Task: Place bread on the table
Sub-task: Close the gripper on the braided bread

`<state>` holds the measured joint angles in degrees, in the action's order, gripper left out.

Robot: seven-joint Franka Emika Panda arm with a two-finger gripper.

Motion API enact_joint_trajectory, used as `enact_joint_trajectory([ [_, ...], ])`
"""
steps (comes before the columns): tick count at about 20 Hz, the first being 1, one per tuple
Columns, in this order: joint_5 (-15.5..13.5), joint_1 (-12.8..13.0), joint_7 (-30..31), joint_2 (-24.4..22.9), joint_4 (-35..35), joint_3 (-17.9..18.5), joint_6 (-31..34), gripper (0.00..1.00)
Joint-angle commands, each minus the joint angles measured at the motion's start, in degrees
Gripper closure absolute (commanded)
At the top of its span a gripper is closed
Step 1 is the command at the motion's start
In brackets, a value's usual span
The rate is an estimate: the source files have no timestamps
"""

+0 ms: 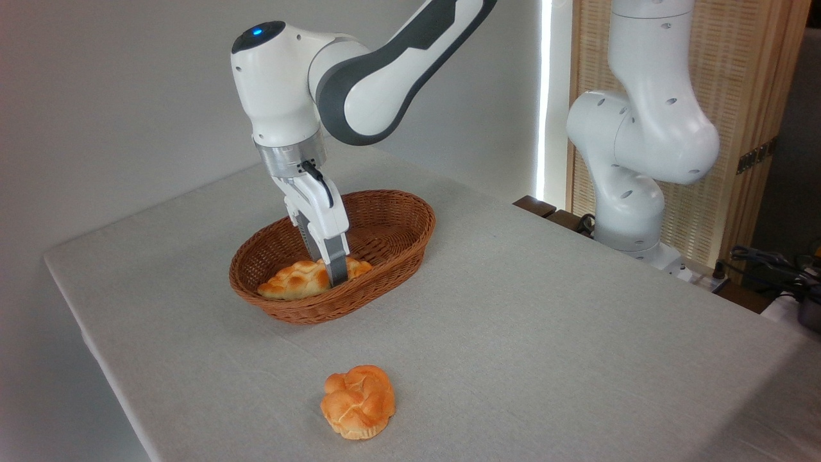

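Down in the woven oval basket (385,256), braided bread (295,281) meets the pincer (338,277).

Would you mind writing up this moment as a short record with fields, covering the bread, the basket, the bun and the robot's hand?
bread: braided loaf lying inside the basket, at its near end
basket: brown oval wicker basket on the table, left of centre
bun: small round knotted bun on the cloth, in front of the basket, apart from it
hand: hand reaching down into the basket, fingers at the loaf
grip: cannot tell whether the fingers are closed on the loaf
task state: loaf not yet on the table
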<state>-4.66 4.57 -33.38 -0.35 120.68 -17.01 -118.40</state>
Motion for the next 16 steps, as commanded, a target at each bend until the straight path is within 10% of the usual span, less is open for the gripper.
enact_joint_trajectory([
  [1, -0.6, -0.2, -0.5, -0.4, -1.6, 0.5, 2.3, 0.77],
  [16, -5.2, -0.2, -0.3, -0.5, -10.2, 1.7, 15.0, 0.77],
])
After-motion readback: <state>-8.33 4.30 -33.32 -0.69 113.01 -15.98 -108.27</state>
